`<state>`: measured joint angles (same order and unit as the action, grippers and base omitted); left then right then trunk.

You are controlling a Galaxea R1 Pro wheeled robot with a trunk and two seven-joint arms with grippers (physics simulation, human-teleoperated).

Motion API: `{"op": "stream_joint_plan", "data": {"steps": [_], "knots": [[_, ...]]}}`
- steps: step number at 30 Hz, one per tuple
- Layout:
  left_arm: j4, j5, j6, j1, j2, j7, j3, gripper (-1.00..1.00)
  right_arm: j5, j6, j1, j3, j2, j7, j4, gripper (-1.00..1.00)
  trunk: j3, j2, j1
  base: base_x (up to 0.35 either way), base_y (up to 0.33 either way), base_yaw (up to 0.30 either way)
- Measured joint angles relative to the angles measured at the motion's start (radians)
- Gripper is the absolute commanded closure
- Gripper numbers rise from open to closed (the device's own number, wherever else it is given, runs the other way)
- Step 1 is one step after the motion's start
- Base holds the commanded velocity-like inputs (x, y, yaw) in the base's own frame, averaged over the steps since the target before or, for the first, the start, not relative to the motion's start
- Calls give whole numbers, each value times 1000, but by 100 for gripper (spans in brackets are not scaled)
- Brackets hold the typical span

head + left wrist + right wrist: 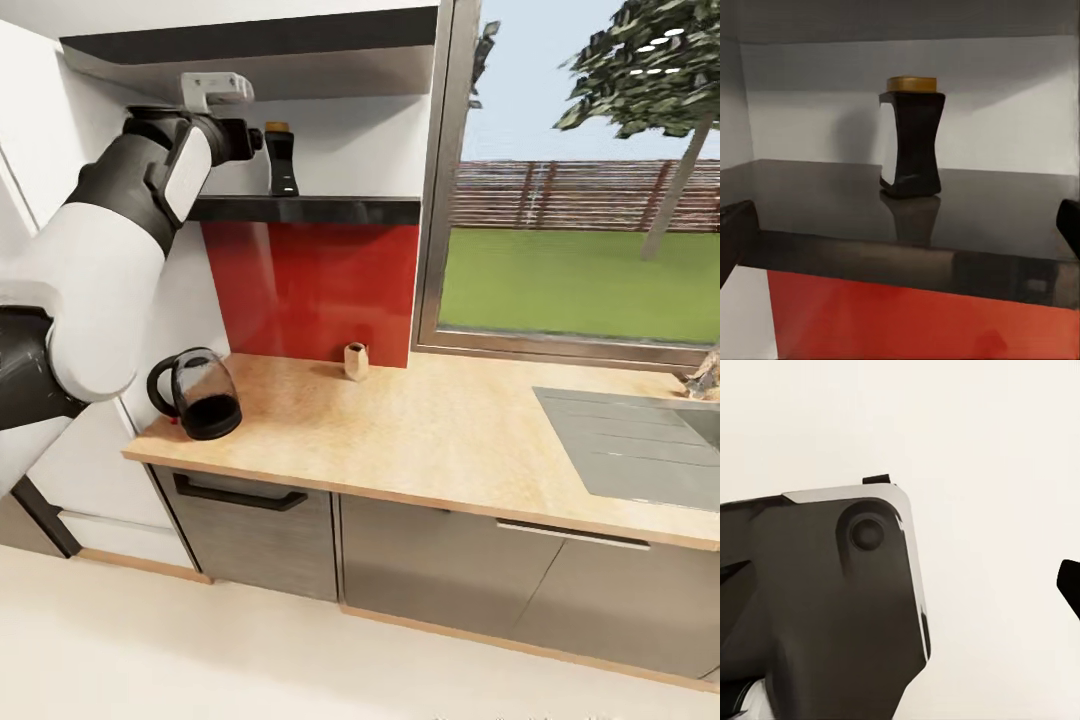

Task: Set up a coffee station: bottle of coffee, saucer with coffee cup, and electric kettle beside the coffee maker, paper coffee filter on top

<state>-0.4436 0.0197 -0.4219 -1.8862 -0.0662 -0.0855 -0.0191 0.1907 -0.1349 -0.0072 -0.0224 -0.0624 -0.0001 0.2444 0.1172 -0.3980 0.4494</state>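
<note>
The bottle of coffee [281,160], dark brown with a tan cap, stands upright on the dark grey kitchen shelf [340,209]. My left arm is raised to shelf height, and my left gripper [256,141] sits just left of the bottle without touching it. In the left wrist view the bottle [911,139] stands ahead on the shelf [907,225], and my left gripper [900,229] is open with its fingertips [735,232] wide apart at the shelf's front edge. The electric kettle [200,393] rests on the left end of the kitchen countertop [430,430]. My right gripper [900,581] is open beside my dark body.
A small tan object [355,360] stands against the red backsplash [310,280]. A grey sink [640,440] is set into the countertop at the right, below a large window [580,180]. Another shelf [250,45] hangs close above the bottle. Dark cabinets [420,560] run under the countertop.
</note>
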Motion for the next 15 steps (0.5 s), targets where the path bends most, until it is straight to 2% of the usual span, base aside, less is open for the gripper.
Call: {"op": "stream_joint_plan", "data": {"steps": [6, 12, 15], "knots": [[6, 1, 104, 12, 2, -8, 11, -100, 0, 0, 0, -2, -1, -1, -1, -100, -3, 0, 0, 0, 0, -270], [0, 2, 126, 15, 9, -9, 9, -100, 0, 1, 0, -2, -8, -2, -3, -100, -6, 0, 0, 0, 0, -283], [-1, 3, 128, 15, 21, -13, 7, -100, 0, 2, 0, -2, -11, -3, -3, -100, -7, 0, 0, 0, 0, -168]]}}
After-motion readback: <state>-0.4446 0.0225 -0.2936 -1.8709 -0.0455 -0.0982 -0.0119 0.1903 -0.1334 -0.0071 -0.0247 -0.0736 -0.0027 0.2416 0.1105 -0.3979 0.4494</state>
